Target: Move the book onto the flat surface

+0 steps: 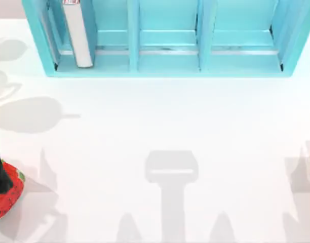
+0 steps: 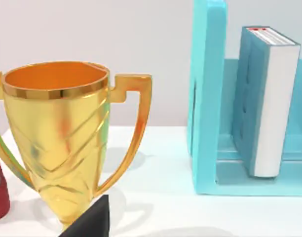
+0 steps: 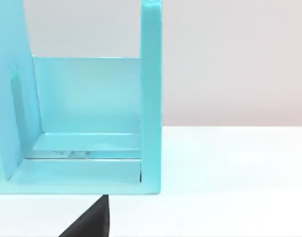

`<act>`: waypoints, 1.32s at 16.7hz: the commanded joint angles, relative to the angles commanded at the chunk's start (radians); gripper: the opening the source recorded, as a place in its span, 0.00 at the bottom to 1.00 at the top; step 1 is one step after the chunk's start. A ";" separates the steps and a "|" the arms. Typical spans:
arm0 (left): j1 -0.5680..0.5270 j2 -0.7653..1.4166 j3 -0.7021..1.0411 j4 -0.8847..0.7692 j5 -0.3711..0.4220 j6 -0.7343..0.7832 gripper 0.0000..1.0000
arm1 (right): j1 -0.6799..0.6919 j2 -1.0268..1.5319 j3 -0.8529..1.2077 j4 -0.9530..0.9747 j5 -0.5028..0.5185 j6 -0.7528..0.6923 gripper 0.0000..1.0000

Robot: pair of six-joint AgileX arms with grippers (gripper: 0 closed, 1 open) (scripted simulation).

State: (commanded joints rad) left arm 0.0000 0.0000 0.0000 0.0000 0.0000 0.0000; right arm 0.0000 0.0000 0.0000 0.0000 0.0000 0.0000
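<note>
- The glossy white desk (image 1: 160,126) lies bare across its middle, leaving wide room to lay something flat.
- A turquoise shelf (image 1: 165,50) stands along the desk's far edge. The book (image 1: 78,35) stands upright in its leftmost compartment, near the far-left corner, page edges facing outward, likely so it can be gripped from the front.
- The left wrist view shows the book leaning slightly and a gold trophy (image 2: 62,138) beside the shelf; the top view shows a strawberry-patterned object (image 1: 7,195) at the left edge.
- The right wrist view faces the shelf's empty end compartment.
- I cannot tell how either arm's fingers stand.
</note>
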 joint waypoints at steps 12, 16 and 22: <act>-0.113 0.569 0.236 0.392 -0.062 0.005 1.00 | 0.000 0.000 0.000 0.000 0.000 0.000 1.00; -0.176 1.005 0.376 0.638 -0.115 0.008 1.00 | 0.000 0.000 0.000 0.000 0.000 0.000 1.00; -0.268 1.641 0.576 0.990 -0.185 0.003 1.00 | 0.000 0.000 0.000 0.000 0.000 0.000 1.00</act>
State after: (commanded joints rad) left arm -0.2678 1.6407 0.5759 0.9899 -0.1854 0.0028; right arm 0.0000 0.0000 0.0000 0.0000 0.0000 0.0000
